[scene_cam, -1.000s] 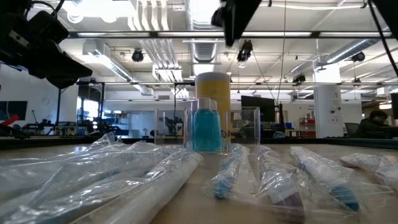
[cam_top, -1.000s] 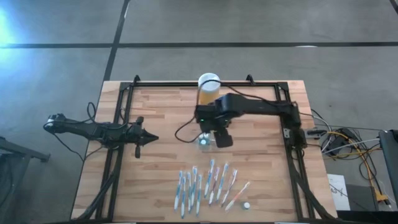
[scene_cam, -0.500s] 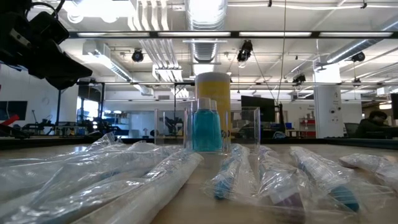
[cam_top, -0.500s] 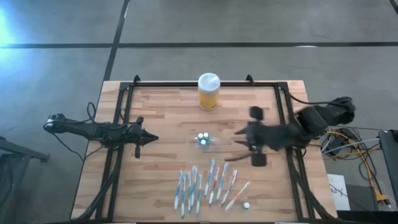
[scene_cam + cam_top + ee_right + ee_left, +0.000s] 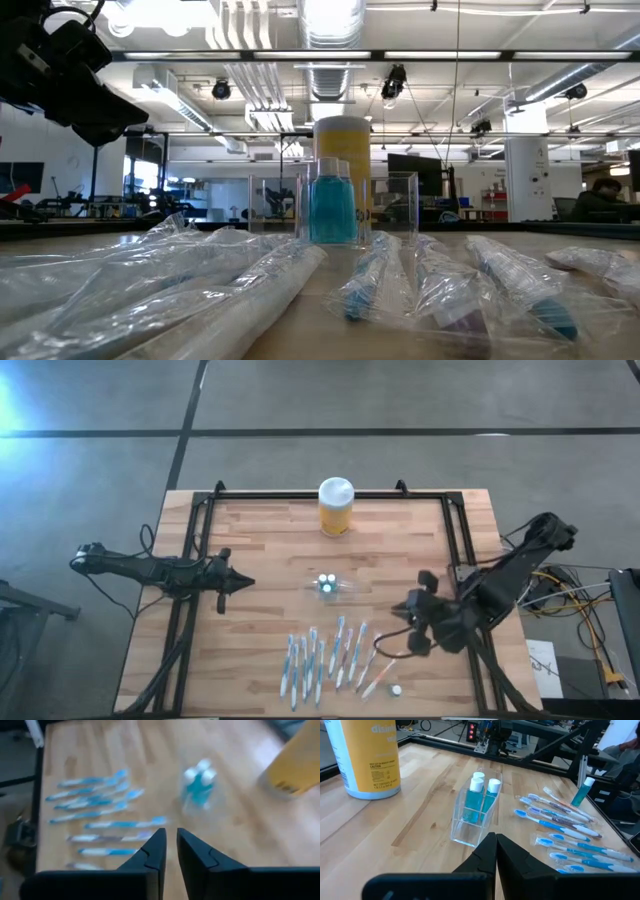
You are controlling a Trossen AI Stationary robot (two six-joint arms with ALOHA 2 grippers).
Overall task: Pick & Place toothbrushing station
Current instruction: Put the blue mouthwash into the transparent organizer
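Toothbrushing station [image 5: 332, 586] stands upright on the counter [image 5: 270, 560], on its own, with small blue bottles with white caps [image 5: 481, 796] inside its clear compartments. I judge the placing step to be done, since nothing grips the station now.

My right end effector [image 5: 412, 626] hangs well off to the side of the station, near the counter's edge, empty. In its wrist view the fingers [image 5: 150, 851] are close together with a narrow gap between them; I cannot tell whether they are fully pressed together. My left end effector [image 5: 240, 583] waits on the other side of the station, pointed at it, fingers pressed together and holding nothing.

Around the station: the yellow jar [image 5: 335, 507] with a white lid stands beyond it toward the counter's far edge, well apart. The wrapped toothbrushes [image 5: 330, 652] lie in a row on the near side of the station, and one small bottle [image 5: 396, 688] lies past them.

If more is wanted, I would load brushes next. That calls for a low reach into the row, and the crinkled wrappers lie close together, so picking one cleanly looks awkward.
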